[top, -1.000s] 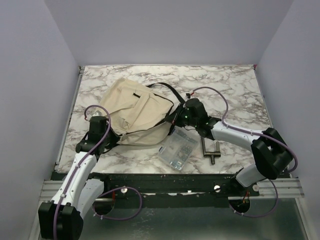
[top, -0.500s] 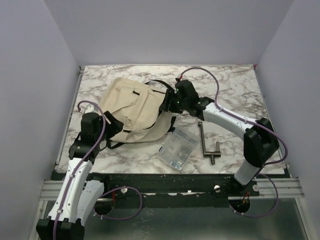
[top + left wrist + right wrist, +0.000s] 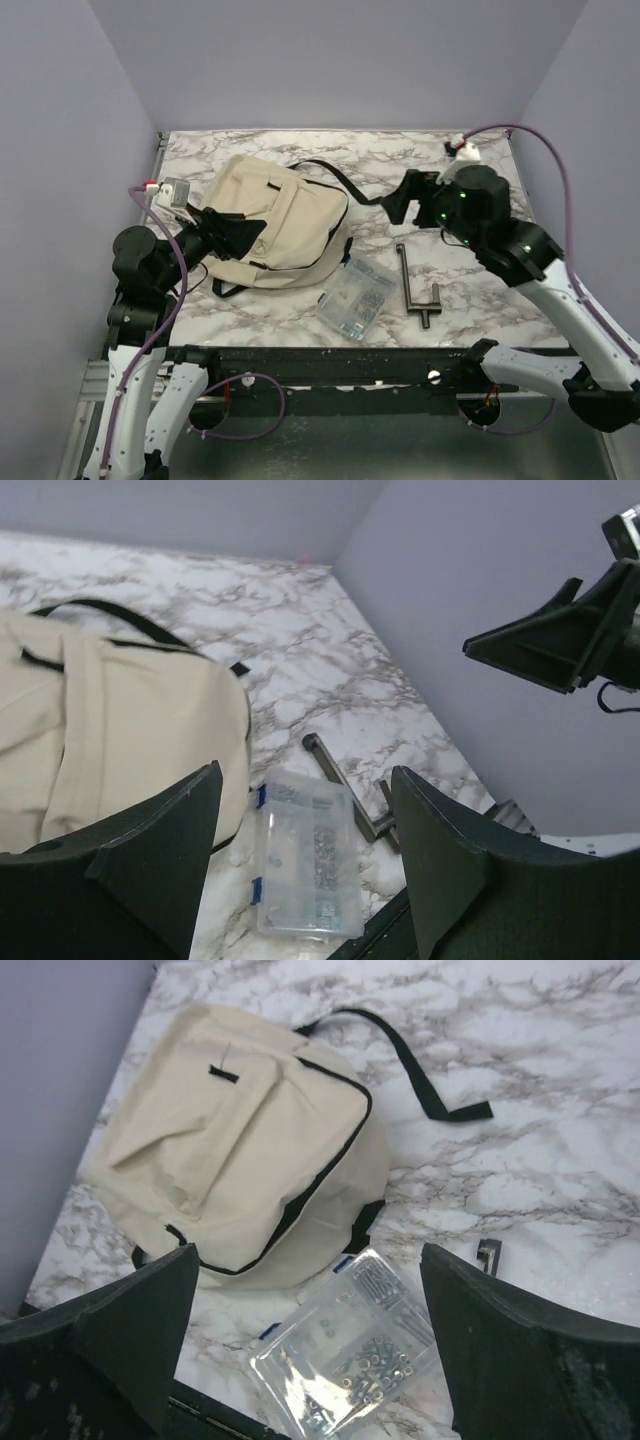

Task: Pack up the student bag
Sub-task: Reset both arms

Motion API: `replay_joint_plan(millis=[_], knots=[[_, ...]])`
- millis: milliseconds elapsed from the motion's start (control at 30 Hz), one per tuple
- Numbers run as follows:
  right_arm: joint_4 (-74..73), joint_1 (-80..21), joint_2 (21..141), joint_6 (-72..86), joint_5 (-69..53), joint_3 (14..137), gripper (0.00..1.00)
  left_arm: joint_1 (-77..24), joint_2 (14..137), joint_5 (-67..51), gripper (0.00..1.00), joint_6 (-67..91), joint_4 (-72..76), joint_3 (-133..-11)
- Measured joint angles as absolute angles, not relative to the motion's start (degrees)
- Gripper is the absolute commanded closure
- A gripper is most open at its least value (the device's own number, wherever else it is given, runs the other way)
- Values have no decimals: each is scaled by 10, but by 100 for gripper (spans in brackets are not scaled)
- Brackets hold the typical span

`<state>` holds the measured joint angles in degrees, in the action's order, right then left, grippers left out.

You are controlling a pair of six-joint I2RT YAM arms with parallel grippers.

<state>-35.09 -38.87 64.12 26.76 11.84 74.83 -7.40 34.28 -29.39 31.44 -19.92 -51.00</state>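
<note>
Fingers (image 3: 150, 865) of the left gripper (image 3: 305, 780) are spread wide with nothing between them. In the top view this gripper (image 3: 232, 232) hangs over the left edge of the student bag (image 3: 270, 220), a large cream fabric backpack with black zip lines, and its wrist view looks sideways across the table, with the bag (image 3: 120, 720) at the left. The right gripper (image 3: 308, 1255) is likewise splayed wide and empty. It is lifted to the right of the bag, past the free end of the bag's long black strap (image 3: 340, 180).

The bag (image 3: 240, 1150) lies flat on the white marble table (image 3: 480, 170), pocket side up, zips closed. A small clear plastic box of metal screws (image 3: 355, 297) sits just beside the bag's near right corner. A dark metal T-shaped tool (image 3: 412, 285) lies right of that box, apart from the bag.
</note>
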Motion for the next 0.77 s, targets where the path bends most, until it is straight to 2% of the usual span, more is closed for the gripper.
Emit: replay_joint_plan(millis=[267, 467, 767], knots=[[-399, -389, 479, 234, 158, 788, 0, -117, 326, -382, 24, 288, -85, -587], [-418, -389, 439, 223, 197, 859, 0, -123, 284, -373, 22, 264, -10, -608], [-414, -389, 389, 215, 214, 852, 0, -124, 279, -334, 22, 259, 21, -626]])
